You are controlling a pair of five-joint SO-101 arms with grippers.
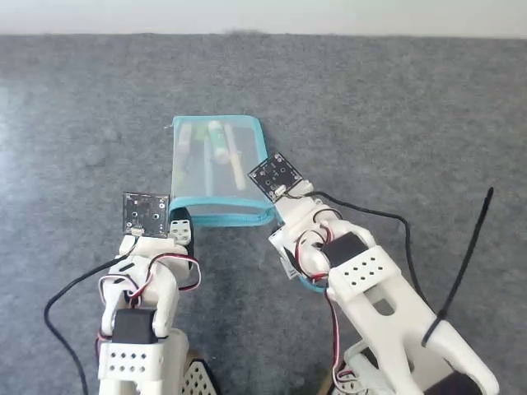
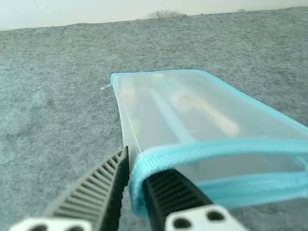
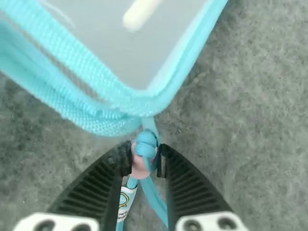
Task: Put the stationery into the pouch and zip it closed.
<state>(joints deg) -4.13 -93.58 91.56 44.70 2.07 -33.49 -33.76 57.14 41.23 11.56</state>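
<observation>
Grey felt-like surface [image 1: 82, 123] takes up pretty much the whole scene, with a strip of pale wall [image 1: 263, 16] along the far edge. Two white arms sit side by side at the near end, the left arm [image 1: 136, 329] and the right arm [image 1: 387, 304], both pointed at the same thing. That thing is the pouch [image 1: 218, 169], a see-through one with turquoise trim, its far end resting on the surface about midway between the two arms, zipper edge toward them and held up off it. The stationery [image 1: 221, 148] is inside it: a few pen-like sticks, white, green and a cream one, lying lengthwise. Can't really make out what each is. The left tool [image 2: 132, 192] is pinching the turquoise zipper edge at the pouch's near corner on its side, the fabric band squeezed tight in it. The right tool [image 3: 143, 161] is at the other near corner, clamped on the zipper pull [image 3: 144, 147], a little knotted turquoise cord hanging right off the pouch's corner. Whether the zipper is fully shut is hard to tell.
</observation>
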